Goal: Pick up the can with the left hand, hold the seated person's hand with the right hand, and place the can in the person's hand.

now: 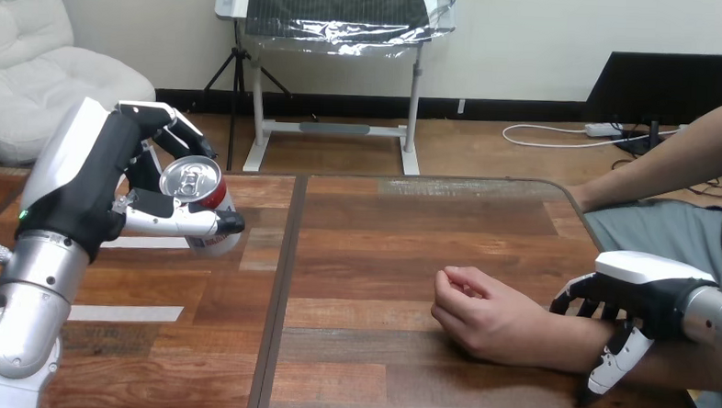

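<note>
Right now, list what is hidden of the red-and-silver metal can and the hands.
Head view:
- lower body of the red-and-silver can, behind the thumb of the left hand
- palm of the person's hand, curled inward
- palm of the right hand, against the person's wrist

We see a brown wooden plank table (382, 260). The person's hand (481, 310) and two flat white strips (127, 312) lie on it.

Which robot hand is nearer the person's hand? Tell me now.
Right. The right hand is open around the person's wrist just behind the person's hand; the left hand holds the can far off at the view's left.
</note>
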Motion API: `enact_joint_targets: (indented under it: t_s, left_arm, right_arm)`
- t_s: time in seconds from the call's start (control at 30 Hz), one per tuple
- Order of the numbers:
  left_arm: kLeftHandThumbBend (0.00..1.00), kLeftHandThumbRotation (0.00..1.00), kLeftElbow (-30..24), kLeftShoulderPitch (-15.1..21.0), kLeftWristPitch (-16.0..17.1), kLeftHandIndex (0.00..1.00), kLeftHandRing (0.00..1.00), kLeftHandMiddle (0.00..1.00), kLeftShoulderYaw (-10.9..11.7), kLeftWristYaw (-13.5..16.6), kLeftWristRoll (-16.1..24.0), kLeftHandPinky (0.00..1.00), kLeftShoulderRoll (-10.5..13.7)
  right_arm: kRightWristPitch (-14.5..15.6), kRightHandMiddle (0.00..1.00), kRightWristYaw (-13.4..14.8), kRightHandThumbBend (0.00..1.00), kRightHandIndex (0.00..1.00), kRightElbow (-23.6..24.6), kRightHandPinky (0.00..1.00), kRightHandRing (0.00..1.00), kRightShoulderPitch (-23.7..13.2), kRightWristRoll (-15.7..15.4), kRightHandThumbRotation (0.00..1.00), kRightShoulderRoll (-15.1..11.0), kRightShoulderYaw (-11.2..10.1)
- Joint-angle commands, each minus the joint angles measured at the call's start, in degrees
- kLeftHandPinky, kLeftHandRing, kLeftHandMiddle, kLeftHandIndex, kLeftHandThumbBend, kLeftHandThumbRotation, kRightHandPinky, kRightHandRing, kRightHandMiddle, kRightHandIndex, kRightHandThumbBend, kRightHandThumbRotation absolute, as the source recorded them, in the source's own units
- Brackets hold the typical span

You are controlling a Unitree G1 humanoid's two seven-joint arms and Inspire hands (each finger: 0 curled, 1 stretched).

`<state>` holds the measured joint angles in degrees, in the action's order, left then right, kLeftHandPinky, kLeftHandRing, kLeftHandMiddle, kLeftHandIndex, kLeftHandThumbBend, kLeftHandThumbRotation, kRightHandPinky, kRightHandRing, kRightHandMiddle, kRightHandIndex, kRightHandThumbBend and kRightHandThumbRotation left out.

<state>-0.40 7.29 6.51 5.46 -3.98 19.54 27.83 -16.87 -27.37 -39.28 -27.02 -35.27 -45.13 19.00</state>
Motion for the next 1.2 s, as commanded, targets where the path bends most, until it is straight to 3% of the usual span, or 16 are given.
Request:
enact_joint_targets:
  t_s: [0.0, 0.2, 0.67, 1.1, 1.17]
  left_arm:
    - [0.84, 0.0, -3.24, 3.08, 0.39, 0.39, 0.18, 0.34, 1.31, 0.7, -0.74, 0.15, 0.42]
    - [0.84, 0.0, -3.24, 3.05, 0.38, 0.39, 0.17, 0.34, 1.34, 0.69, -0.77, 0.15, 0.33]
    - [0.84, 0.0, -2.78, 3.07, 1.14, 0.39, 0.19, 0.33, 1.1, 0.47, -0.81, 0.16, 0.56]
    - [0.85, 0.0, -2.45, 3.18, 1.74, 0.39, 0.21, 0.35, 1.06, 1.06, -0.66, 0.18, 0.37]
    - [0.85, 0.0, -2.45, 3.2, 1.62, 0.39, 0.21, 0.35, 1.07, 1.06, -0.67, 0.18, 0.31]
  right_arm:
    - [0.34, 0.72, -0.81, 1.0, 0.79, -2.62, 0.5, 0.64, 3.79, -1.11, 0.23, -0.09, 2.39]
    - [-0.5, 0.67, -0.58, 1.0, 0.77, -1.95, 0.44, 0.57, 4.54, -0.71, 0.24, 0.05, 2.49]
    - [-1.42, 0.68, 0.8, 0.97, 0.71, -0.29, 0.51, 0.62, 6.22, -0.59, 0.25, 0.39, 2.46]
    - [-1.67, 0.64, 3.18, 0.93, 0.65, 1.06, 0.48, 0.57, 7.36, -1.03, 0.21, 0.95, 2.62]
    - [-1.48, 0.61, 3.38, 0.93, 0.63, 1.34, 0.45, 0.53, 7.5, -1.06, 0.2, 1.04, 2.61]
